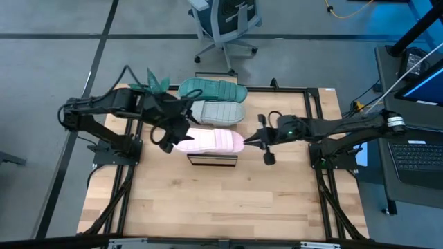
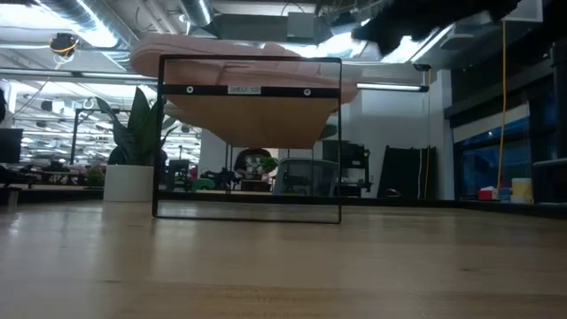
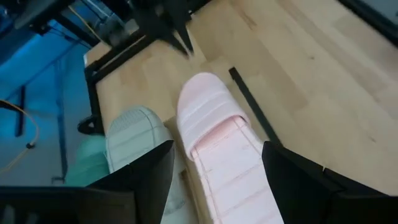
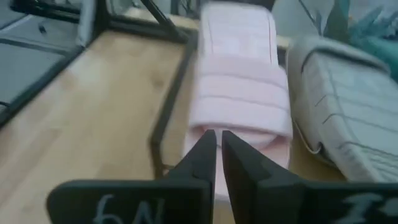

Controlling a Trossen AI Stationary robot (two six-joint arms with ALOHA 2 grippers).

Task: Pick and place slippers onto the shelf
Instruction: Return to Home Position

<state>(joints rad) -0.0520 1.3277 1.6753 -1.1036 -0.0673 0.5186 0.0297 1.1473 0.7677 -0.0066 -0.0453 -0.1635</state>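
High camera hung above desk (image 1: 221, 207), looked straight down; took in whole desktop, both arms, floor around. Low camera sat at desktop height, faced level across desk into room, shelf (image 2: 257, 120) close ahead, seen from below its top. Left wrist camera looked past left arm's fingers (image 3: 149, 174) down onto pink slipper (image 3: 217, 143), very near. Right wrist camera faced same slipper past right arm's fingers (image 4: 202, 155) from opposite end, equally near. All four views shared pink slipper.

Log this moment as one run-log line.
pink slipper: on shelf | grey slipper, teal slipper: beside it | left gripper: open, above one pink end | right gripper: shut, empty, at other end
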